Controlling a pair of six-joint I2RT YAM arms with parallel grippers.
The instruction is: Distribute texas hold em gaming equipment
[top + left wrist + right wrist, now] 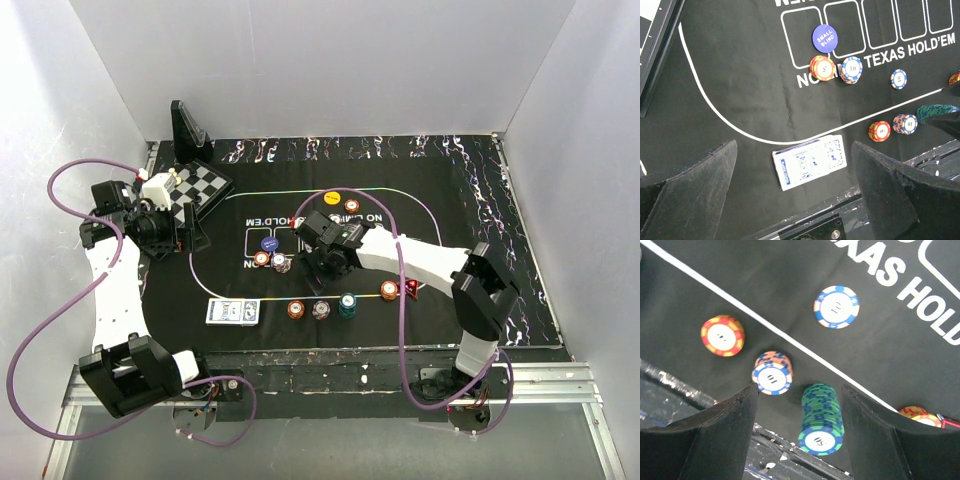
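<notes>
Right gripper (799,390) hovers spread wide, empty, apparently above the teal chip stack (820,420).

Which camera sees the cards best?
The left wrist view: the cards lie whole and close, their blue pattern clear. The top view shows the cards small and far. The right wrist view does not show them.

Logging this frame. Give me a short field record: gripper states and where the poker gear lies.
left gripper: open, empty, near the chessboard
right gripper: open, empty, aimed at the teal chip stack
card deck: face down, near-left on the mat
small blind disc: left of centre, beside an orange chip stack
yellow disc: far side, beside far orange chip
red triangle marker: near right, beside right orange chip
</notes>
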